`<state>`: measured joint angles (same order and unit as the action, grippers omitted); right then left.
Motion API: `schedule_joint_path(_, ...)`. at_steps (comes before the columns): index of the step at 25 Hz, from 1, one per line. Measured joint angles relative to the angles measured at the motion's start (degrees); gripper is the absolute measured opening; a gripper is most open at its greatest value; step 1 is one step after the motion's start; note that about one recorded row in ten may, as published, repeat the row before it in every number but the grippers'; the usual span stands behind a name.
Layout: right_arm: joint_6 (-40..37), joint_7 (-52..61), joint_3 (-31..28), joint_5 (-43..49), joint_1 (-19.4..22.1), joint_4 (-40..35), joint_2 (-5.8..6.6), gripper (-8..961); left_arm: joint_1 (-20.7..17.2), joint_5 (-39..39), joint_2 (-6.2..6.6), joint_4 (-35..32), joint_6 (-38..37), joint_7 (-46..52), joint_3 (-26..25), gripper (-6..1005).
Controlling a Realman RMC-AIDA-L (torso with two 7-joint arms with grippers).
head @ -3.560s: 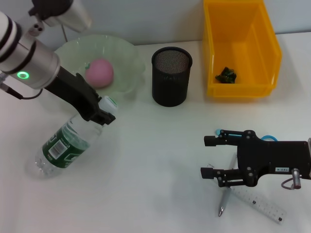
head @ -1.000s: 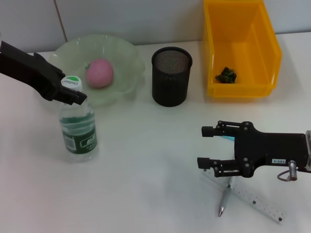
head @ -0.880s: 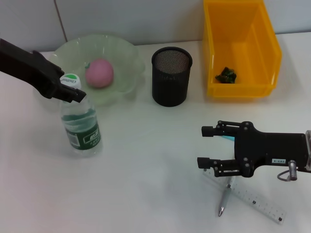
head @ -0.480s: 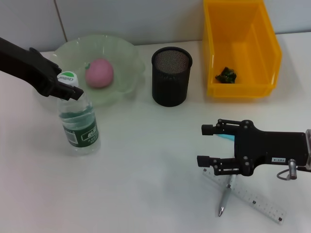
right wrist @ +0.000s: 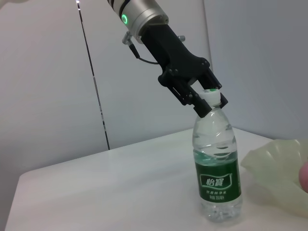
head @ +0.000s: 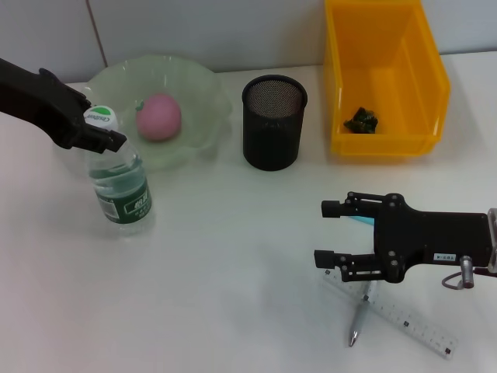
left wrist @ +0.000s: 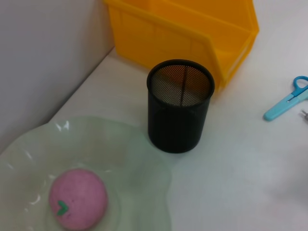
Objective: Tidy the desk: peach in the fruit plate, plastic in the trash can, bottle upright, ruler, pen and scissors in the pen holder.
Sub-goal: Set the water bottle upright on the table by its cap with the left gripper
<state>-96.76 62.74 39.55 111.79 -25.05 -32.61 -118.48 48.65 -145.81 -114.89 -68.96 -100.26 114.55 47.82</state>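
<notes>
- Bottle [head: 119,183]: standing upright on desk, just beside near rim of fruit plate [head: 203,84]; white cap up, green label facing fwd. Water inside, so prob. top-heavy if nudged.
- Left gripper [head: 99,130]: at bottle neck/cap, fingers pinching cap per right wrist view [right wrist: 208,98]. Arm comes in slanted from above.
- Step in hand (judgement): release of bottle after standing it. To do well: check base sits flat, part fingers evenly so neither drags cap sideways, then lift clear straight up before swinging away; plate rim is close, avoid pushing bottle into it.
- Peach [head: 159,116]: pink, already lying in fruit plate. Done.
- Plastic [head: 361,120]: small dark-green scrap on floor of yellow trash can [head: 431,74]. Done.
- Pen holder [head: 274,121]: black mesh cup, betw. plate and trash can; looks empty from above.
- Right gripper [head: 328,231]: low over desk, near right; claw spread, holding nothing. Hovers above stationery.
- Scissors [left wrist: 287,100]: blue handles, lying flat; in head view mostly hidden under right gripper.
- Pen [head: 359,315]: flat on desk, tip toward robot, crossing ruler.
- Ruler [head: 411,319]: clear, flat, partly under right gripper body.
- Remaining (judgement): ruler, pen, scissors not yet in holder; three of six items sorted once bottle is let go.
</notes>
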Motion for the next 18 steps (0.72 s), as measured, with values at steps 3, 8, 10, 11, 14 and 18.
schedule_joint_path(3, 0.00, 0.00, 0.00, -0.04, 0.00, 0.00, -0.03, 786, -0.17, -0.05, 0.08, 0.01, 0.32, -0.30, 0.00, 454)
schedule_joint_path(8, 0.00, 0.09, 0.00, -0.08, -0.04, 0.00, -0.09, 787, -0.72, -0.34, 0.30, 0.25, 1.21, -1.22, -0.01, 453)
schedule_joint_path(10, 0.00, 0.27, 0.00, -0.08, -0.07, 0.00, -0.08, 787, -0.96, -0.53, 0.43, 0.61, 1.95, -1.83, -0.01, 453)
schedule_joint_path(11, 0.00, 0.42, 0.00, -0.09, -0.07, 0.00, -0.09, 787, -1.02, -0.55, 0.44, 0.64, 2.07, -1.93, 0.00, 453)
schedule_joint_path(14, 0.00, 0.74, 0.00, -0.11, -0.09, 0.00, -0.19, 786, -1.34, -0.66, 0.48, 0.70, 2.66, -2.23, 0.01, 462)
schedule_joint_path(18, -0.08, 0.91, 0.00, -0.17, -0.09, 0.00, -0.26, 786, -1.40, -0.74, 0.53, 0.73, 2.74, -2.51, 0.00, 474)
